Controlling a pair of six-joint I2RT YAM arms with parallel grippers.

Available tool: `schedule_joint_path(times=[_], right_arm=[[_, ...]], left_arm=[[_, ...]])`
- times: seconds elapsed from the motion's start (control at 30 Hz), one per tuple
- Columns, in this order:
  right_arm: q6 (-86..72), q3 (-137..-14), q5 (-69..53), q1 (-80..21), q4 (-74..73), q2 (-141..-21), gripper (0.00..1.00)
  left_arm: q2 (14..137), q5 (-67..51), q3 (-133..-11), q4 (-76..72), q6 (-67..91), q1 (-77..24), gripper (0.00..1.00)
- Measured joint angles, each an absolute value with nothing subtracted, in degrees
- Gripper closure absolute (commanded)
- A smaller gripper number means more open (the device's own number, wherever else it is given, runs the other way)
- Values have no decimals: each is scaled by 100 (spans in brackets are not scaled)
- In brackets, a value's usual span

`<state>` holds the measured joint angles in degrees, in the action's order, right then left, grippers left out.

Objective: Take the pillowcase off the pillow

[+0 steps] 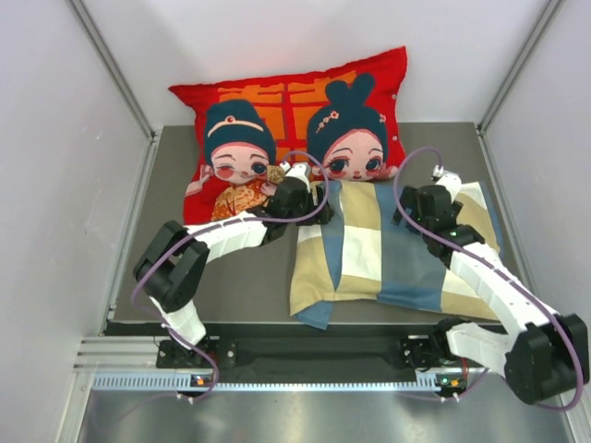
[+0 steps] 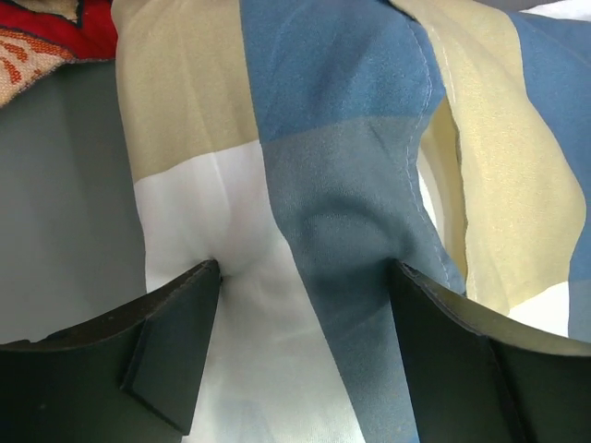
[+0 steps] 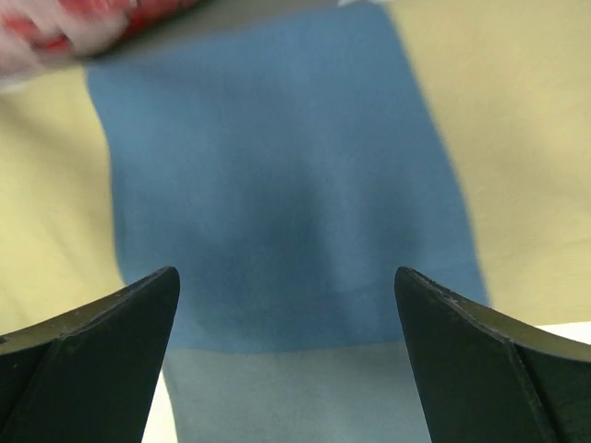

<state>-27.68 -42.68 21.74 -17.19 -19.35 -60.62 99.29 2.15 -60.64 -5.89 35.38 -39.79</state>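
The pillowcase, in blue, tan-yellow and cream checks, lies on the table in front of the arms with no pillow inside. My left gripper is open at its far left corner, fingertips pressed into the cream and blue fabric. A slit edge of the case shows to the right. My right gripper is open over the far right part, above a blue check.
A large red cushion with two cartoon figures lies at the back, touching the pillowcase's far edge. White walls stand on both sides. The grey table top shows left of the pillowcase.
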Motion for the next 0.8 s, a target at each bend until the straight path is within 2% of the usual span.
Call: schedule_joint_path(times=[0.03,0.07,0.13,0.17,0.2,0.23,0.27,0.3,0.37,0.4,0.43,0.63,0.8], right_arm=[[-2816,-4235,2040,-1717,-1944,-6250,0],[-2840,-4213,1911,-1712,-1949,-6449,0],[-2869,-4174,1728,-1712,-1935,-6801,6],[-2869,-4163,1660,-1708,-1903,-6958,15],[-2862,-4160,1616,-1706,-1846,-7083,31],[-2853,-4160,1566,-1706,-1778,-7170,39],[-2873,-4152,1500,-1697,-1697,-7225,47],[-2912,-4117,1420,-1682,-1562,-7269,68],[-2965,-4029,1223,-1667,-1308,-7378,91],[-3011,-4001,1127,-1667,-1177,-7459,96],[-3026,-3988,1041,-1671,-1081,-7526,100],[-3089,-4040,891,-1806,-810,-7907,100],[-3122,-4414,937,-2265,-825,-8259,100]], left_arm=[[9944,191,-6058,-613,3562,-3977,28],[9968,167,-6053,-644,3590,-3977,44],[10014,126,-6047,-687,3621,-3977,63],[10033,117,-6040,-711,3636,-3975,73],[10053,113,-6034,-742,3642,-3970,89],[10068,113,-6027,-766,3658,-3959,100],[10079,104,-6020,-794,3653,-3946,100],[10084,84,-6010,-823,3634,-3938,100],[10084,54,-5977,-906,3625,-3938,100],[10084,38,-5953,-952,3623,-3938,100],[10075,32,-5931,-982,3614,-3935,100],[9638,47,-5837,-829,3579,-3948,100],[8573,222,-5839,-183,3437,-4154,100]])
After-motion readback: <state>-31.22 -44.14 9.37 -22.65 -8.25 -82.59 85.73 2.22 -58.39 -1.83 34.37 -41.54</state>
